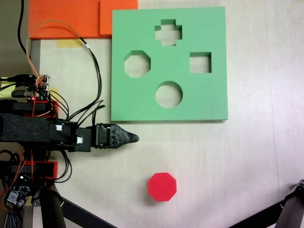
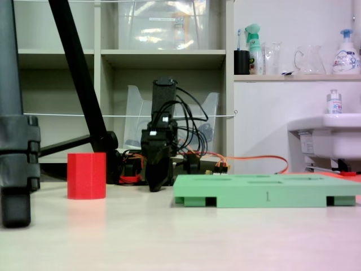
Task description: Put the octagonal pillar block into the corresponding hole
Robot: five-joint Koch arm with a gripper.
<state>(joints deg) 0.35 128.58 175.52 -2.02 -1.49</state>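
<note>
The octagonal pillar block (image 1: 162, 186), bright red with a flat top, stands upright on the pale table, below the green foam board (image 1: 209, 99) in a fixed view. The corresponding hole (image 1: 137, 64) is the eight-sided cutout in the board's left part. My gripper (image 1: 134, 138) lies low over the table just below the board's lower left corner, pointing right, its jaws together in one dark tip with nothing held. In the low fixed view the block (image 2: 86, 175) stands left of the gripper (image 2: 156, 185), and the board (image 2: 265, 195) lies flat to the right.
The board also has a cross cutout (image 1: 168, 32), a square cutout (image 1: 200, 62) and a round cutout (image 1: 169, 94). Orange foam sheets (image 1: 71, 19) lie at the top left. Cables (image 1: 90, 61) loop by the arm's base. Black tripod legs (image 1: 285, 209) stand at the lower corners.
</note>
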